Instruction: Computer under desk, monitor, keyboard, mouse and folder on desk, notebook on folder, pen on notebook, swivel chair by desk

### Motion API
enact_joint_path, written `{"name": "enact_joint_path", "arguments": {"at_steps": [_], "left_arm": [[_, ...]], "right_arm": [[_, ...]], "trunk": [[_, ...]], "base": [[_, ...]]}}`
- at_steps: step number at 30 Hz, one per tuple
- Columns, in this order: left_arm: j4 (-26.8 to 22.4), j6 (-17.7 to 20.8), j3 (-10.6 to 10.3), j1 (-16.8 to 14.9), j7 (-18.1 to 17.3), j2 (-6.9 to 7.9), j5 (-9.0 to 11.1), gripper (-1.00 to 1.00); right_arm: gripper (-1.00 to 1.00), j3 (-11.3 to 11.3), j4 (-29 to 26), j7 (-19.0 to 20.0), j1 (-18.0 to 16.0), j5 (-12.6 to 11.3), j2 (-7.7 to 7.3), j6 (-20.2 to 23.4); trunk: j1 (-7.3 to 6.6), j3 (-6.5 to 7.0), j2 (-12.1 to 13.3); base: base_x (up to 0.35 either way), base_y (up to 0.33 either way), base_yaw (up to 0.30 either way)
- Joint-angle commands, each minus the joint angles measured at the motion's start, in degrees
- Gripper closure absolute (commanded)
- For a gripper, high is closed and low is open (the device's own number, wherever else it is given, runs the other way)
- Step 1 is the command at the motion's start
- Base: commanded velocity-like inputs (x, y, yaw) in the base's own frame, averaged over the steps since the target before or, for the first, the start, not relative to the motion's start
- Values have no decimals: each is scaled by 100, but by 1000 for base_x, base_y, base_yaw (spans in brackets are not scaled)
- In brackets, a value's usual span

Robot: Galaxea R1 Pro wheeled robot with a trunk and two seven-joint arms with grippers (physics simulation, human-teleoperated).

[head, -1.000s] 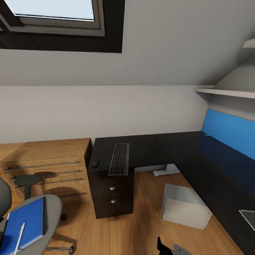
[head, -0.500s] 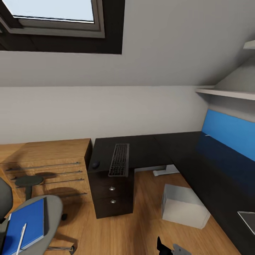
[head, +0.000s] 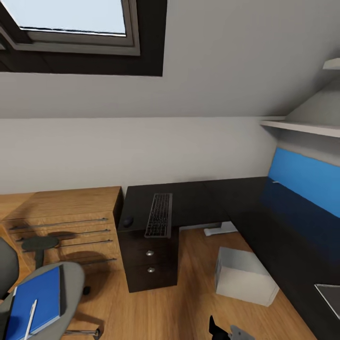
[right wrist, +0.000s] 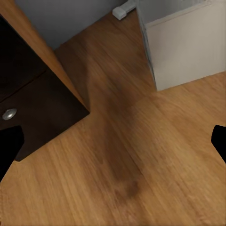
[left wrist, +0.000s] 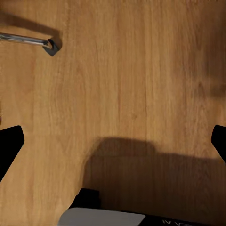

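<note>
- Head view took in the L-shaped desk with its glossy black top, the keyboard lying on the near wing and a small dark mouse just beside it, toward the light-wood cabinet.
- Both claws hung low over the floor, away from every task object. In the left wrist view the left claw was spread wide, its black fingertips at the picture's edges over bare plank floor, with a chrome bar ending in a dark tip off to one side. The right claw was likewise spread and held nothing, with the black drawer unit and its round silver knob ahead of one fingertip and the computer ahead of the other.
- The pale, matte, box-shaped computer sat on the floor beside the desk's long wing, not clearly tucked beneath it.
- The flat bright blue folder lay on the grey upholstered seat of the swivel chair, well off to the left claw's side, with a slim white pen resting on it.
- Judged from this, the step in hand was a shift of the base: it was backing off a little from the desk and chair.
- A thin, stiff, smooth folder would likely have needed pinching at an overhanging edge, with the pen watched so it did not roll off.
</note>
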Motion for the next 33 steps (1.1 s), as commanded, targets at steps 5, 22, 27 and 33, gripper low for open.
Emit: {"name": "enact_joint_path", "arguments": {"at_steps": [5,22,27,33], "left_arm": [[1,-14,-41,-3,23,1,51,-100],[1,-14,-33,-3,23,1,51,-100],[-28,-422,-53,-3,27,2,36,-100],[-1154,-892,-90,-3,134,-41,-13,-100]], "right_arm": [[-100,29,11,38,-3,-60,11,-21],[-100,36,10,38,-3,-57,13,-21],[-100,195,-28,38,-2,529,9,-48],[-100,250,-938,-167,-38,898,-218,187]], "trunk": [[-110,71,198],[-484,263,879],[-593,326,1080],[-725,429,1321]], "base": [[0,0,-190],[0,0,-184],[0,0,-118],[0,0,-17]]}}
